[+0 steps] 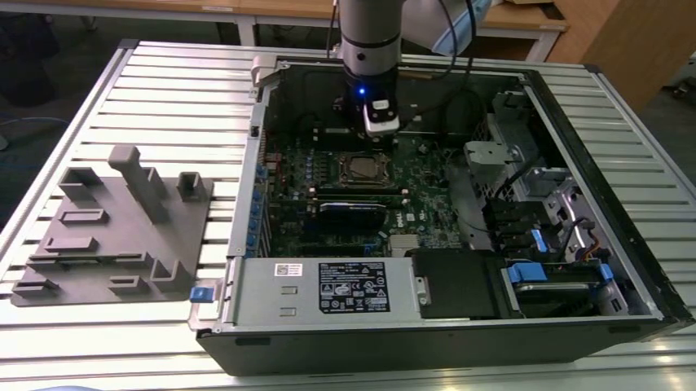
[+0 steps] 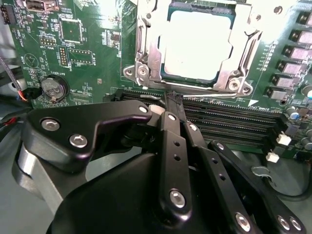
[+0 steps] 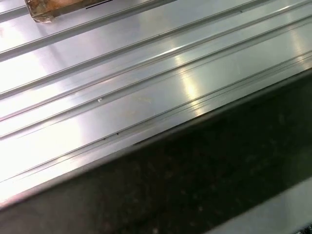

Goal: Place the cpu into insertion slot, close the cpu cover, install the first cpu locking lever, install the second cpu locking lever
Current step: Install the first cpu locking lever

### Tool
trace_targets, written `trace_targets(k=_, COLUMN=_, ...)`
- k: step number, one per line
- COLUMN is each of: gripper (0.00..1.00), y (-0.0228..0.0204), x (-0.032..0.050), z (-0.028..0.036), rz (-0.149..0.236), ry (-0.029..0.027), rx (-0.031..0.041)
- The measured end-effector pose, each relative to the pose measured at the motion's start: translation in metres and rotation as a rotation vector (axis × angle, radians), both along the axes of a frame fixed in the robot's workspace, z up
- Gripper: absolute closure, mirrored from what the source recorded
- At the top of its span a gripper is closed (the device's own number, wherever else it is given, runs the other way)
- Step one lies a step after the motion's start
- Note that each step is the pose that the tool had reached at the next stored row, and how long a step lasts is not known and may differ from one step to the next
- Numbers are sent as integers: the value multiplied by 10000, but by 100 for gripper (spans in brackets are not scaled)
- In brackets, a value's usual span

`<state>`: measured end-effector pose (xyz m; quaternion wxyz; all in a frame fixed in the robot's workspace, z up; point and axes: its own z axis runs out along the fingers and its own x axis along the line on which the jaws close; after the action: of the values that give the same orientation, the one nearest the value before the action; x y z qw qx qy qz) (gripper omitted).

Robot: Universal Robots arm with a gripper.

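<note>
The cpu (image 2: 197, 44) lies flat in the insertion slot (image 1: 364, 169) on the green board, its pale silver face showing. The cpu cover (image 2: 150, 53), a silvery frame, lies down around it, with the chip visible through its cut-out. How the locking levers stand I cannot tell. My gripper (image 2: 173, 96) hovers just off the socket's edge, over the memory slots. Its black fingers are shut tip to tip with nothing between them. In the exterior view the gripper (image 1: 380, 134) hangs inside the open case, just behind the socket.
Black memory slots (image 2: 234, 122) run beside the socket, and a coin battery (image 2: 52, 87) sits on the board. A grey box with a black label (image 1: 326, 285) and a drive cage (image 1: 544, 261) crowd the case front. A grey fixture (image 1: 109, 228) lies on the ribbed table (image 3: 122, 87).
</note>
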<state>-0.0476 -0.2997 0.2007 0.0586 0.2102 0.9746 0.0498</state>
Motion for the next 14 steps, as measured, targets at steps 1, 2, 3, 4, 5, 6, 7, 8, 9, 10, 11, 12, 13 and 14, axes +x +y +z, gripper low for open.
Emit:
trace_targets(k=1, gripper=89, y=10, x=0, z=-1, rz=-34, ry=-1, rx=-3)
trace_targets(k=2, gripper=89, y=18, x=0, z=0, rz=-64, ry=-1, rx=-11)
trace_targets(k=3, gripper=89, y=22, x=0, z=0, rz=-89, ry=0, rx=-14)
trace_targets(k=4, gripper=89, y=22, x=1, z=0, rz=-100, ry=-1, rx=-17)
trace_targets(k=5, gripper=89, y=22, x=0, z=0, rz=-103, ry=-1, rx=-20)
trace_targets(k=6, gripper=89, y=23, x=-1, z=-1, rz=-107, ry=-7, rx=-30)
trace_targets(k=7, gripper=89, y=23, x=-2, z=-1, rz=-107, ry=-19, rx=-54)
trace_targets(k=8, gripper=89, y=23, x=-5, z=-2, rz=-106, ry=-51, rx=-92)
trace_targets(k=9, gripper=89, y=23, x=-11, z=-2, rz=-105, ry=-101, rx=-140)
trace_targets(k=10, gripper=89, y=23, x=-17, z=-4, rz=-106, ry=-151, rx=-185)
trace_targets(k=11, gripper=89, y=23, x=-22, z=-5, rz=-106, ry=-188, rx=-218)
trace_targets(k=12, gripper=89, y=23, x=-24, z=-5, rz=-106, ry=-199, rx=-230)
trace_targets(k=13, gripper=89, y=22, x=-24, z=-4, rz=-106, ry=-199, rx=-235)
trace_targets(k=14, gripper=89, y=23, x=-23, z=-4, rz=-105, ry=-200, rx=-235)
